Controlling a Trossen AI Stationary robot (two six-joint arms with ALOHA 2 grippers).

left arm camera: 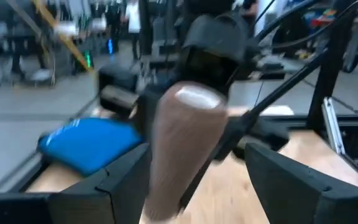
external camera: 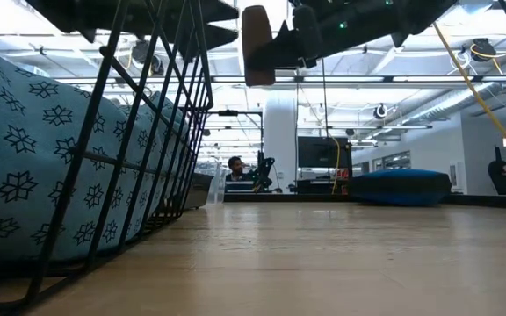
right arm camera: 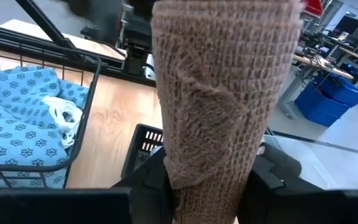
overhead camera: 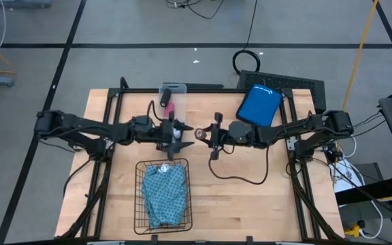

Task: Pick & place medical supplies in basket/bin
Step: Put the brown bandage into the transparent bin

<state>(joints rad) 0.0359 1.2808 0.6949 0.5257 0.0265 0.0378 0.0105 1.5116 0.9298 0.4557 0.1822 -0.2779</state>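
Note:
My right gripper (overhead camera: 207,133) is shut on the brown roll (overhead camera: 201,133) above the middle of the table; the roll also shows high up in the low view (external camera: 257,44). My left gripper (overhead camera: 181,131) is open and faces the roll from the left. In its wrist view the roll (left arm camera: 185,149) shows between its two fingers, apart from them. The black wire basket (overhead camera: 163,194) stands at the table's near edge with the folded teal patterned cloth (overhead camera: 165,192) lying in it. A pink roll (overhead camera: 168,107) lies in a clear plastic box (overhead camera: 173,92) at the far side. My right gripper pinches the brown roll between its two fingers, one on each side of the roll's lower part (right arm camera: 204,168). The fingers come level from the table's right and lie across the roll. The roll stands about upright, lifted clear of the table.
A blue pouch (overhead camera: 258,105) lies at the far right, next to a dark mesh tray (overhead camera: 298,83). A small black slotted tray (right arm camera: 146,143) shows in my right wrist view. A cable (overhead camera: 240,178) loops across the table right of the basket. A person (external camera: 235,167) sits beyond the table.

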